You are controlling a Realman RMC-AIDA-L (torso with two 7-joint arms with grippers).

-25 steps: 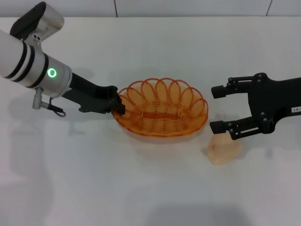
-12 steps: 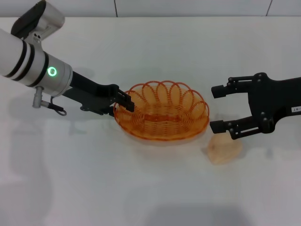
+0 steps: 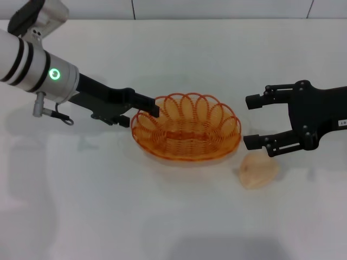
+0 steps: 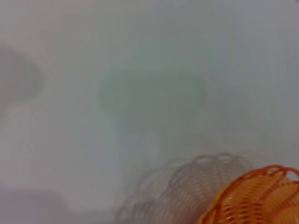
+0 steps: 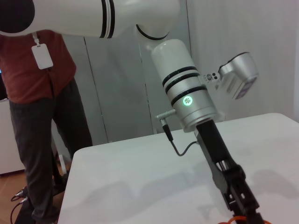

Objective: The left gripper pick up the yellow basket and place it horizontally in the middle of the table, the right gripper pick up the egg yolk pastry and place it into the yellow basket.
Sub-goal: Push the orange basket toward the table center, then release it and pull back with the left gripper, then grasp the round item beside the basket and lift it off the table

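Observation:
The yellow basket [image 3: 187,132] lies flat on the white table [image 3: 173,216], near its middle. A part of its rim shows in the left wrist view [image 4: 254,198]. My left gripper [image 3: 145,112] hovers at the basket's left rim with its fingers apart, holding nothing. It also shows in the right wrist view [image 5: 243,198]. The egg yolk pastry [image 3: 259,170] sits on the table just right of the basket. My right gripper [image 3: 248,122] is open and empty, just above and behind the pastry, beside the basket's right end.
A person in a red shirt [image 5: 44,93] stands beside the table in the right wrist view. The table's far edge meets a wall [image 3: 217,8].
The left gripper slid up and right over the basket's left rim. The basket settled flat and stayed put. The right arm barely moved.

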